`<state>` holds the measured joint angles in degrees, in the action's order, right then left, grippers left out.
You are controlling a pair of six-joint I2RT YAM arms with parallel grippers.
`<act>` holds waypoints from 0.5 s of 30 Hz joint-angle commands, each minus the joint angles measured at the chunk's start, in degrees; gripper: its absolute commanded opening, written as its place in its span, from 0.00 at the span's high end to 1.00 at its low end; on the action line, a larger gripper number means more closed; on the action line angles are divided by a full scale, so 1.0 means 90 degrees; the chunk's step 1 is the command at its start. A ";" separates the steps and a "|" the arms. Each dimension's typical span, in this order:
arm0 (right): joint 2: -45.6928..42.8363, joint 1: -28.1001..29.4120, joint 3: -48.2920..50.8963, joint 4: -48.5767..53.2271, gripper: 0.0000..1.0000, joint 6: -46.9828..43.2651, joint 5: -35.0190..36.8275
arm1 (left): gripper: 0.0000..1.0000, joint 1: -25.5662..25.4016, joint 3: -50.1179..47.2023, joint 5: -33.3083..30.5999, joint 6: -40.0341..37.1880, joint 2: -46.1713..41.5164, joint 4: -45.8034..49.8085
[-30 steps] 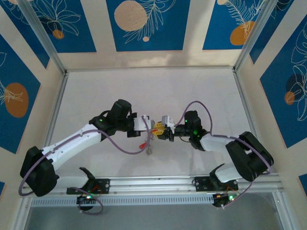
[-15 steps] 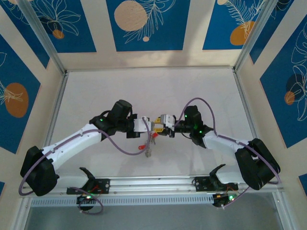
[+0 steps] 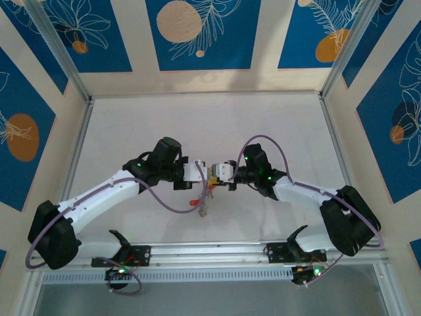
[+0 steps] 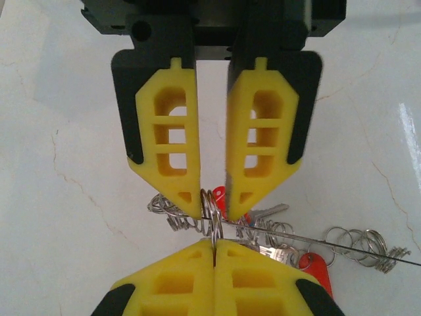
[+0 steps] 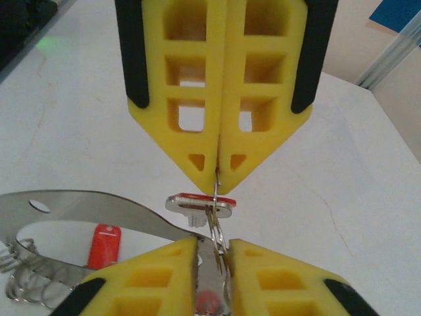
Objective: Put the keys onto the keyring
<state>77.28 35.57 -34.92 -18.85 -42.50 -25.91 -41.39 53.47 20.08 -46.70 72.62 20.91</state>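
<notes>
My right gripper is closing on the keyring (image 5: 99,207), a silvery hoop that runs as a flat band into its jaws and shows edge-on as a thin wire (image 4: 316,241). Several keys (image 4: 279,251) with red tags (image 4: 314,263) and small rings hang from it (image 3: 202,205). My left gripper is shut on the small split ring of one key (image 5: 200,204), which dangles flat just below its tips. Both grippers meet tip to tip, and that split ring reaches between the right fingers.
The pale tabletop (image 3: 210,125) lies under both arms, walled by metal frame rails (image 3: 79,131) at left, right and back. A rail with the arm bases (image 3: 210,251) runs along the near edge.
My right arm has turned its gripper, keeping it up against the left gripper's tips. The left arm and the hanging keys have stayed in place.
</notes>
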 commanded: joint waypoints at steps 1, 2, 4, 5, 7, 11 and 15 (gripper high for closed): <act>0.0056 0.0062 -0.0172 0.0234 0.84 -0.0275 0.0185 | 1.00 -0.0050 0.0196 0.0119 -0.0082 0.0046 0.0109; 0.0037 0.0060 -0.0153 0.0225 0.87 -0.0287 0.0226 | 1.00 -0.0046 0.0183 0.0078 -0.0093 0.0040 0.0118; 0.0013 0.0061 -0.0105 0.0146 0.94 -0.0233 0.0262 | 1.00 -0.0051 0.0131 -0.0046 -0.0120 0.0027 0.0112; -0.0007 0.0059 -0.0068 0.0078 0.98 -0.0193 0.0239 | 1.00 -0.0049 0.0100 -0.0104 -0.0133 0.0014 0.0116; -0.0039 0.0028 0.0031 -0.0154 1.00 0.0024 0.0117 | 1.00 -0.0050 0.0037 -0.0220 -0.0164 0.0005 0.0105; -0.0024 -0.0126 0.0406 -0.1068 1.00 0.0837 -0.0283 | 1.00 -0.0024 -0.0198 -0.0409 -0.0187 -0.0072 -0.0018; 0.0036 -0.0240 0.0713 -0.1832 1.00 0.1500 -0.0484 | 1.00 0.0054 -0.0576 -0.0591 -0.0142 -0.0219 -0.0345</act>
<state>77.28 34.17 -30.24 -27.83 -35.20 -27.00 -41.39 50.72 17.19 -47.11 72.16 18.39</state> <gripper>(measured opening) 0.061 0.042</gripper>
